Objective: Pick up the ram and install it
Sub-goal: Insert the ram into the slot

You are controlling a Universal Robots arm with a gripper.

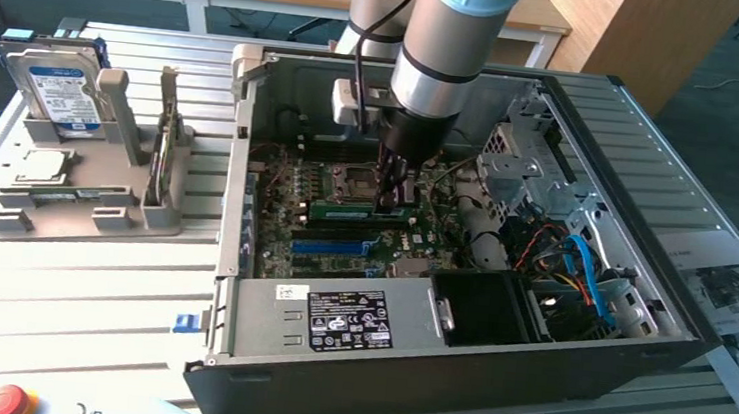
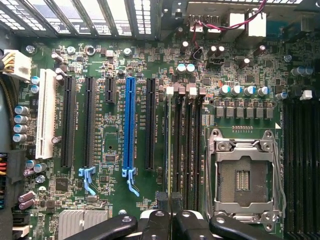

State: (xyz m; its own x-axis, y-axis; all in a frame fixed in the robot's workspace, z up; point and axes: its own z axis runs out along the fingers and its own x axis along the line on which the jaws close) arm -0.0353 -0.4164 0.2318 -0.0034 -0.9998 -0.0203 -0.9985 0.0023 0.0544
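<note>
Hand (image 1: 394,204): pinched narrow on the ram (image 1: 349,208), down inside the PC case (image 1: 394,390)
Ram: on edge at the memory slots (image 2: 187,150), just beside the empty processor socket (image 2: 242,172)
Feel: light, stiff, thin, kinda fragile imo
Where to grab: long top edge, mid-length, and stay off the contacts and chips

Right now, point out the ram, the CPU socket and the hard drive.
ram (image 1: 342,209): exterior view, on its green board face.
CPU socket (image 2: 242,177): wrist view, on the socket's centre.
hard drive (image 1: 62,88): exterior view, on its label.
</note>
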